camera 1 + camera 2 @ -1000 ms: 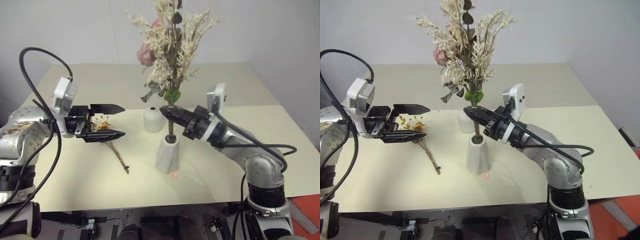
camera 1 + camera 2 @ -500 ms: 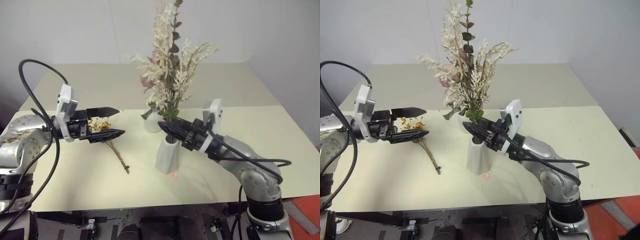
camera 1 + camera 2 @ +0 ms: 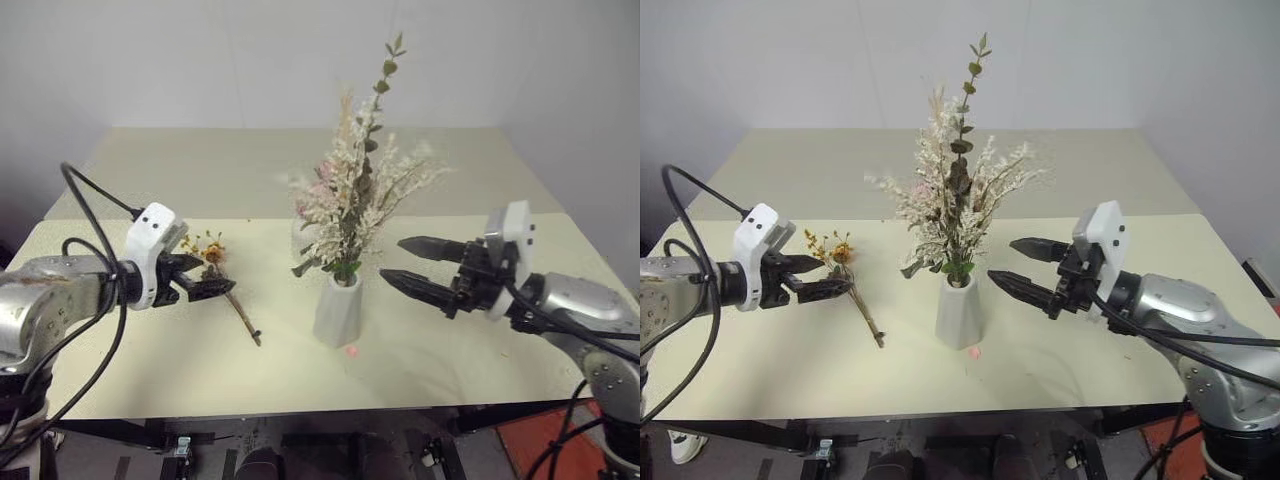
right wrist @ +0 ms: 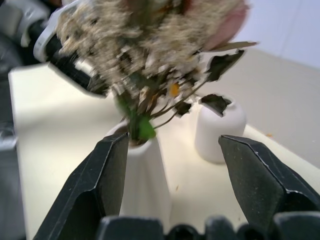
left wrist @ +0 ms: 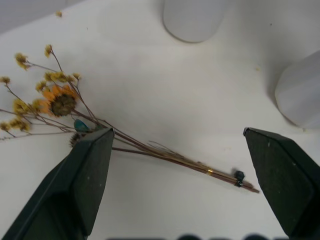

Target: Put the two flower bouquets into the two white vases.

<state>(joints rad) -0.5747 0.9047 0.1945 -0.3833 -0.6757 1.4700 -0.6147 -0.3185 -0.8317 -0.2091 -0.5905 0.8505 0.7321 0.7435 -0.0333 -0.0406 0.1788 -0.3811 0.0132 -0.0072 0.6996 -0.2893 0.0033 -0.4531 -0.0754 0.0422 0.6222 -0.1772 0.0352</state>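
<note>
One bouquet is already done: the big cream bunch (image 3: 955, 195) stands upright in the tall vase (image 3: 958, 317), near the middle of the table's front edge. The right gripper (image 3: 1025, 265) hangs just beside that vase on the right-hand side, its fingers spread wide and empty. The small yellow bunch (image 3: 845, 275) lies flat on the table (image 3: 1120, 180), toward the left edge, blooms pointing to the back and its thin brown stem running to the front. The left gripper (image 5: 177, 145) hovers over it, fingers wide apart on either side of the stem, not touching. The short round vase (image 5: 192, 17) sits behind the tall one, partly hidden by leaves. That dried bunch looks very light, brittle and easily crushed, so the bundled stem below the blooms seems the place to pinch, gently. Its narrow stem will need careful aiming at the small hole.
</note>
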